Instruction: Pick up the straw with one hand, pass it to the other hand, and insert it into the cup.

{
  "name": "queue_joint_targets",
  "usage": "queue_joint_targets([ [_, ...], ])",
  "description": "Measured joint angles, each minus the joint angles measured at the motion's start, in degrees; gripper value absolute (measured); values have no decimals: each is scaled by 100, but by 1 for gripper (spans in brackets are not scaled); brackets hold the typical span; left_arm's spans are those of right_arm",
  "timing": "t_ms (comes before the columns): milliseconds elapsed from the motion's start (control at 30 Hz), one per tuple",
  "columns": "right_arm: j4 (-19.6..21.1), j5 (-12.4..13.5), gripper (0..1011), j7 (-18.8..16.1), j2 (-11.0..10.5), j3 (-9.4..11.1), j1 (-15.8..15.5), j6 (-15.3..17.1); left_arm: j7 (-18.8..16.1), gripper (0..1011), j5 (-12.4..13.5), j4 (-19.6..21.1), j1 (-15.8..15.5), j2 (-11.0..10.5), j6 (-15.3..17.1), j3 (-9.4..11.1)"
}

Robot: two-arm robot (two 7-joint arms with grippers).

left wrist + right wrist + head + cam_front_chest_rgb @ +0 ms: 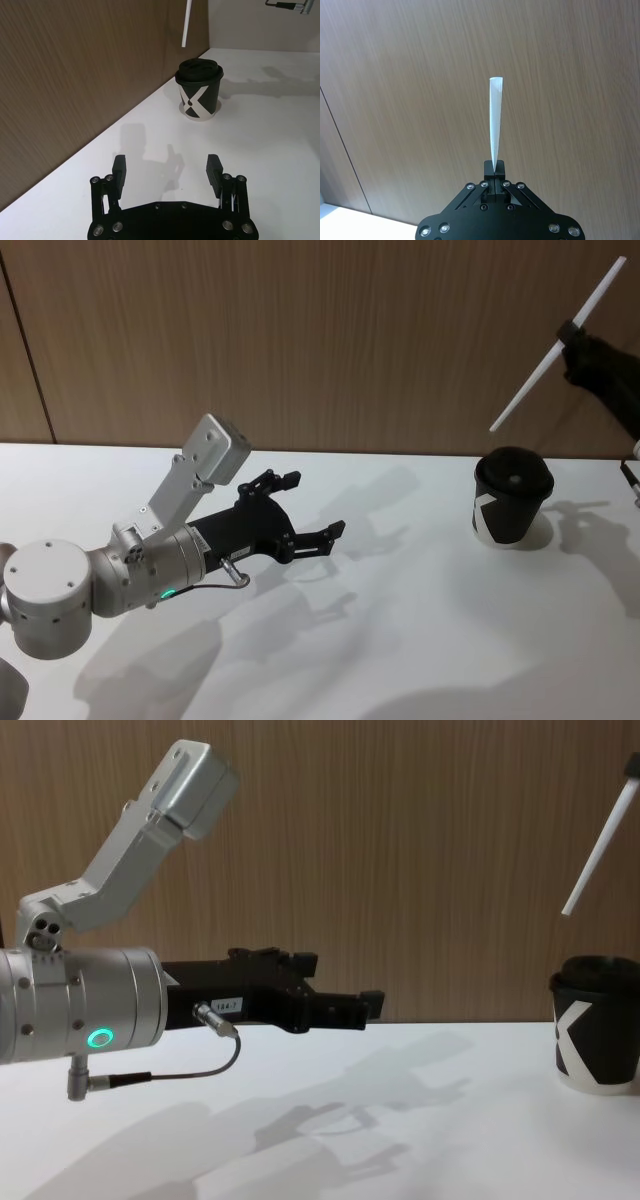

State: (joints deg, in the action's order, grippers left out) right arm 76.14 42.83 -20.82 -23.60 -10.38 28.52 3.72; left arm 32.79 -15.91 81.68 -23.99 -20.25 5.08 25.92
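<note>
The straw [555, 348], a thin, straight white tube, is pinched near its middle by the right gripper [568, 333], whose fingers are closed tight on it. It hangs tilted in the air above the cup [511, 496], lower tip toward the lid but well clear of it. Holding it near the middle of the shaft leaves a long free length below the fingers, which I judge is what insertion needs. The right wrist view looks straight along the tube [495, 120] against the brown wood-grain wall panel [410, 100].

The cup is black paper with a white K-like mark and a white base edge, capped by a dark domed lid; it stands upright on the smooth white worktop [400, 640] near the wall, on the robot's right. (Any opening in the lid is too small to make out, so aiming the tip looks like the delicate part.)

The left gripper [312, 504], black on a fat silver wrist with a green ring, hovers empty above the worktop, fingers spread wide, well apart from the cup. It seems out of the way for now.
</note>
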Motion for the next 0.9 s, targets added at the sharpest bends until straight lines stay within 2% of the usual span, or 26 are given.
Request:
queue_joint_targets([
  [400, -39, -9, 0, 15, -16, -36, 39, -35, 0, 1003, 0, 0, 0, 0, 0, 0],
  [900, 105, -184, 0, 41, -106, -43, -50, -36, 0, 1003, 0, 0, 0, 0, 0, 0],
])
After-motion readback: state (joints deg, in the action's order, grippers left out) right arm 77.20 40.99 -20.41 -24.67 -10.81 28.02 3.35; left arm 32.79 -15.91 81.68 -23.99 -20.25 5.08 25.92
